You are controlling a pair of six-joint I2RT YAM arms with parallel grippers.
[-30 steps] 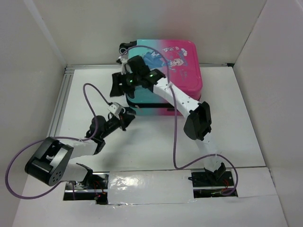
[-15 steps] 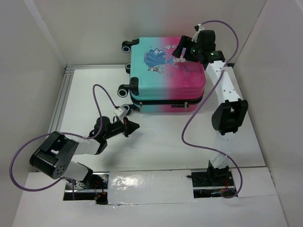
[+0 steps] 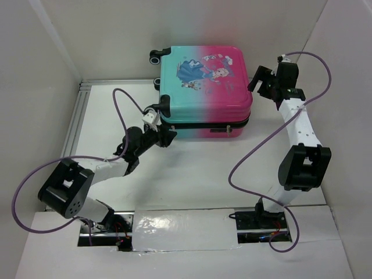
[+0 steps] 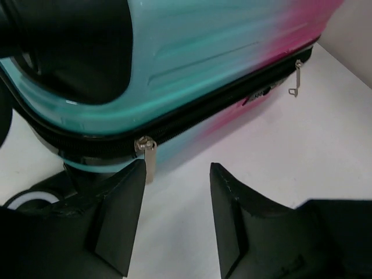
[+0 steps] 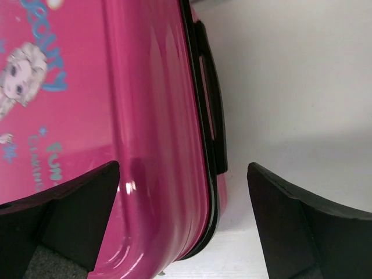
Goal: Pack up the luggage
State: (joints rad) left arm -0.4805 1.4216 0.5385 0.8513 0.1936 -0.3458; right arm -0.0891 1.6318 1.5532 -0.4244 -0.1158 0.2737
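Observation:
The luggage (image 3: 203,87) lies flat and zipped shut at the back of the table, teal on the left and pink on the right, with its princess print facing up. My left gripper (image 3: 167,137) is open at the front left corner, close to a black wheel (image 3: 164,103). In the left wrist view a metal zipper pull (image 4: 148,158) hangs just past the left fingertip of the left gripper (image 4: 177,168), and nothing sits between the jaws. My right gripper (image 3: 260,81) is wide open. It straddles the pink right edge of the luggage (image 5: 151,116) beside a black side handle (image 5: 207,99).
A second zipper pull (image 4: 295,78) hangs further along the seam. White walls close in the back and both sides. An aluminium rail (image 3: 75,122) runs along the left edge. Purple cables loop from both arms.
The right arm swung from the luggage's left side across to its right edge and opened wider. The left gripper moved up to the front left corner and opened. The luggage shifted slightly.

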